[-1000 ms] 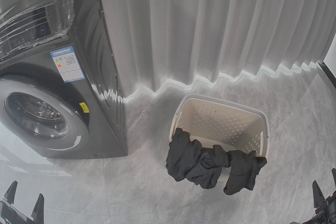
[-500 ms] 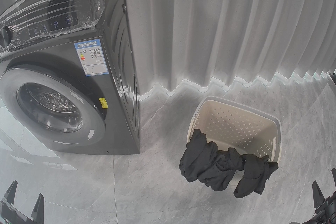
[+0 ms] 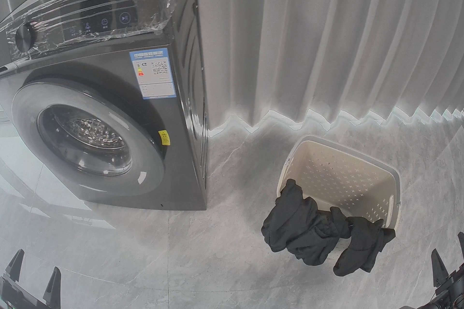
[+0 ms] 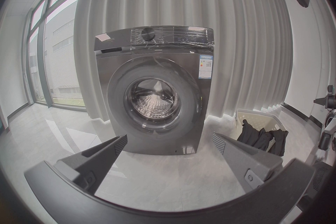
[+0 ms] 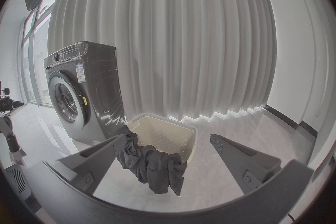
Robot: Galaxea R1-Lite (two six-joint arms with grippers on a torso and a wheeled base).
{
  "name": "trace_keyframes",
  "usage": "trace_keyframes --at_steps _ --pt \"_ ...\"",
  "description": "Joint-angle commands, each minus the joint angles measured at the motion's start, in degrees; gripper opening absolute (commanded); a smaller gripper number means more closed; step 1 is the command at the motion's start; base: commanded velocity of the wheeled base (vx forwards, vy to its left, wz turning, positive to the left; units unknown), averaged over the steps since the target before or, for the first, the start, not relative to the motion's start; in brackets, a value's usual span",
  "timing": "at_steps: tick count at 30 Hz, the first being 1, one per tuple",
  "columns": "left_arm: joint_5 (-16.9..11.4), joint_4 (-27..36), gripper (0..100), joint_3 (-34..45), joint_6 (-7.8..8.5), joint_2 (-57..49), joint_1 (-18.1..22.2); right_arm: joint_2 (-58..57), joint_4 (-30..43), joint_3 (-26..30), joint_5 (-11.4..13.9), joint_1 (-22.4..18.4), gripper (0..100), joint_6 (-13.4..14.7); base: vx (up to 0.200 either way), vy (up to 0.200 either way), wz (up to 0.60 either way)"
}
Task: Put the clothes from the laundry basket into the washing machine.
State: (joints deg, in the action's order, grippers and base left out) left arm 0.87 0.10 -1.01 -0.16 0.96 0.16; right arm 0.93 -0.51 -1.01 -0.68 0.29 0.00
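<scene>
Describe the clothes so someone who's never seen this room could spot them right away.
Start at the grey washing machine against the white curtain. On the floor to its right sits a cream perforated laundry basket. The clothes are the black bundle draped over its near rim, the only dark soft thing against pale basket and floor.

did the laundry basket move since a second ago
No. The laundry basket sits further right in the head view, but the washing machine and curtain shifted likewise: the camera turned. It keeps its spot right of the machine.
</scene>
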Motion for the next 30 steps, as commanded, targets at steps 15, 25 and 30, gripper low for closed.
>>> trace_keyframes --at_steps 15,25,30 --pt "-0.1 0.0 100 1.0 0.07 -0.7 0.0 -0.2 0.0 1.0 0.0 0.1 100 0.0 0.0 0.08 0.0" --pt "-0.1 0.0 100 1.0 -0.11 -0.7 0.0 -0.2 0.0 1.0 0.0 0.1 100 0.0 0.0 0.0 0.0" --pt "-0.1 -0.1 100 1.0 -0.11 -0.7 0.0 -0.2 0.0 1.0 0.0 0.1 100 0.0 0.0 0.2 0.0"
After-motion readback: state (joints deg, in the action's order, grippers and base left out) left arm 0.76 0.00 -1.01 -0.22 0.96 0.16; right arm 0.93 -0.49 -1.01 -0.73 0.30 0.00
